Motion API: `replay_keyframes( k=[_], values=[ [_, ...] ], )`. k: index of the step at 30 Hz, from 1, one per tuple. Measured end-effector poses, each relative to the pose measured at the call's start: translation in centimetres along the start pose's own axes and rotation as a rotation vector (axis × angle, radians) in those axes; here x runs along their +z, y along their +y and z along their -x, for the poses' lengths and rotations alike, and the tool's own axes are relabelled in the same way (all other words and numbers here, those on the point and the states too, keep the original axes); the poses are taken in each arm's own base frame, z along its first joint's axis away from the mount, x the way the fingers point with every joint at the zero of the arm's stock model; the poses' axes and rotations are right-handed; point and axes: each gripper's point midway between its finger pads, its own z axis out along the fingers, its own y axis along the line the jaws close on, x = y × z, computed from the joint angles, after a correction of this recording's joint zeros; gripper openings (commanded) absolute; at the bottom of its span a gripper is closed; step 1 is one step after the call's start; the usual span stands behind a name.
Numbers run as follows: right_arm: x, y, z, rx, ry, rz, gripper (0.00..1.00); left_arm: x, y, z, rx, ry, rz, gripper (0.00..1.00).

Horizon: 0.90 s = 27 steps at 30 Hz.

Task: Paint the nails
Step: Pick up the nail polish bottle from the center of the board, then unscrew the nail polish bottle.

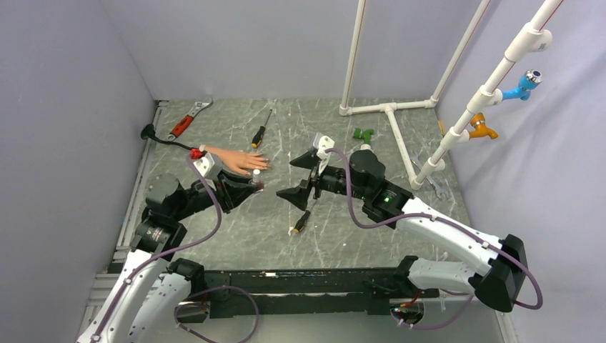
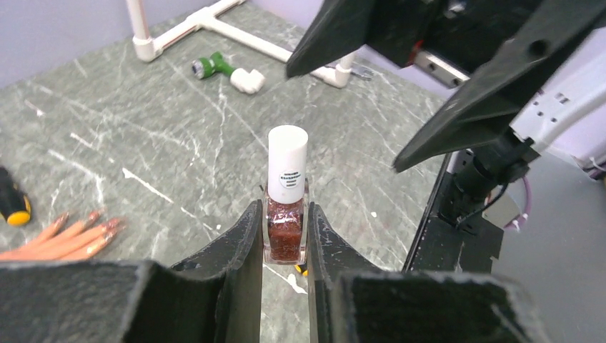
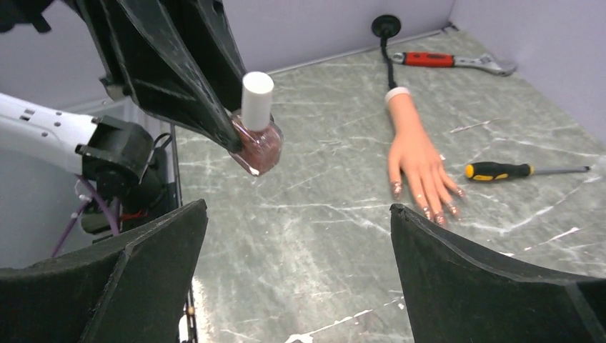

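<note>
Nails (image 3: 427, 212) tip a rubber hand (image 3: 414, 153) lying palm-down on the table (image 3: 321, 179). Close by that hand, the left end effector (image 2: 284, 214) clamps an upright polish bottle (image 2: 286, 229). Farther from the hand, the right end effector (image 3: 299, 209) gapes wide, empty.

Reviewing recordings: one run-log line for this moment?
left gripper: shut on polish bottle | right gripper: open | cap: on | mannequin hand: on table

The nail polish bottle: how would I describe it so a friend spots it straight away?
On the grey marbled table, look to the left side, near the fingertips of the flesh-coloured mannequin hand. There the left gripper clamps a small glass bottle between its black fingers. It is the only thing there with a tall white cap and glittery reddish-brown polish inside.
</note>
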Motion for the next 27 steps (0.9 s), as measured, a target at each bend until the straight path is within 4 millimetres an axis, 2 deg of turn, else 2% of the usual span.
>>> replay_keyframes(
  k=[5,9,12,14,18,22,27],
  values=[
    [-0.9,0.0,1.8,-0.008,-0.048,-0.027,1.00,0.4,1.7,-0.9,-0.028,0.019,0.086,0.00],
    [-1.0,0.0,2.5,0.018,-0.074,-0.031,0.97,0.8,3.1,-0.6,-0.010,0.054,0.141,0.00],
    [-0.7,-0.3,2.4,0.056,-0.077,-0.050,0.87,1.3,3.9,0.2,0.011,0.082,0.176,0.00],
    [-0.2,-0.9,2.4,0.096,-0.067,-0.082,0.82,1.7,4.1,0.4,0.031,0.091,0.173,0.00],
    [1.5,-2.3,3.9,0.151,-0.064,-0.134,0.74,1.8,4.2,-0.4,0.044,0.097,0.167,0.00],
    [2.2,-3.0,4.8,0.185,-0.069,-0.163,0.70,1.6,4.1,-1.3,0.036,0.114,0.164,0.00],
    [3.6,-3.4,4.0,0.210,-0.043,-0.171,0.69,1.7,3.9,-1.9,0.019,0.134,0.149,0.00]
  ],
)
